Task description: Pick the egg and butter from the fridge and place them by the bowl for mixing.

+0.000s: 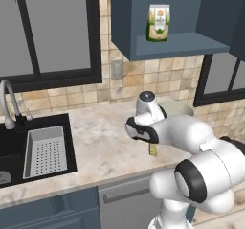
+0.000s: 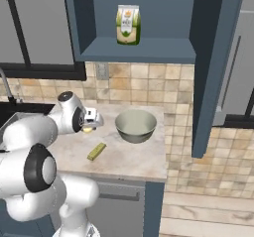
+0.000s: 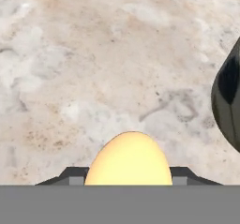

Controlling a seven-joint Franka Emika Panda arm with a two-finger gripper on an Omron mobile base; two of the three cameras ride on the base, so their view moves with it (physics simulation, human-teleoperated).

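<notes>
Looking through the hand view, I see the egg at bottom centre, a smooth, pale yellow-orange oval held between the fingers, above the mottled beige marble worktop. In the right base view the gripper hangs left of centre over the worktop, just left of the round grey-green bowl, with the egg a small yellow spot beneath it. A flat, yellow-olive rectangular stick, the butter, lies on the worktop below the gripper in the frame, apart from the bowl.
</notes>
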